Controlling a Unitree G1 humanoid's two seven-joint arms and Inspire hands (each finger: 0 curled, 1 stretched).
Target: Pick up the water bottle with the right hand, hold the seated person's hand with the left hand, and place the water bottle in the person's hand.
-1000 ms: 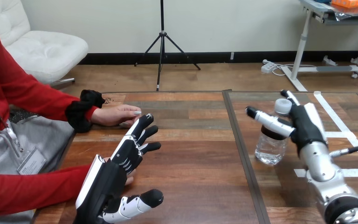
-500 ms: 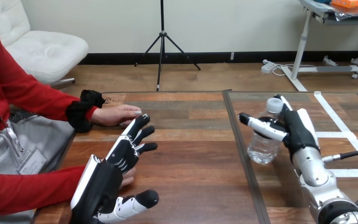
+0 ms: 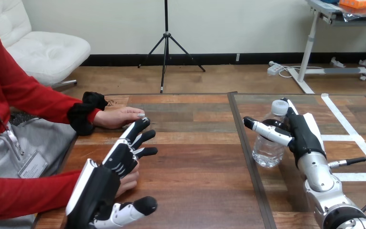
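Standing by the bench [image 3: 195, 157], reading left to right.

A person sits at the left side, both red-sleeved arms reaching onto the wood. The person's farther hand [image 3: 119, 117] lies flat, palm down, fingers pointing toward the middle of the bench. The person's nearer hand [image 3: 129, 180] rests closer to the front edge and is mostly covered, with just a few fingertips showing.

The robot's left hand [image 3: 107, 179] lies over that nearer hand. Its fingers [image 3: 132, 143] are straight and fanned apart, and the tips reach almost to the farther hand. Its thumb [image 3: 134, 208] sticks out to the side near the front edge. Nothing curls round the person's hand. Whether the two actually touch, I cannot tell.

The middle of the bench is bare wood. A dark seam [image 3: 242, 143] runs front to back.

Just right of the seam is the water bottle [image 3: 267, 150], clear, upright, white cap [image 3: 280, 107] on top. The right hand [image 3: 304, 131] is open around it near the shoulder. The thumb [image 3: 269, 130] crosses the front and the fingers reach up behind to the cap. Whether the base rests on the bench or sits just off it, I cannot tell.

White tape lines [image 3: 341, 138] lie on the wood right of that hand.
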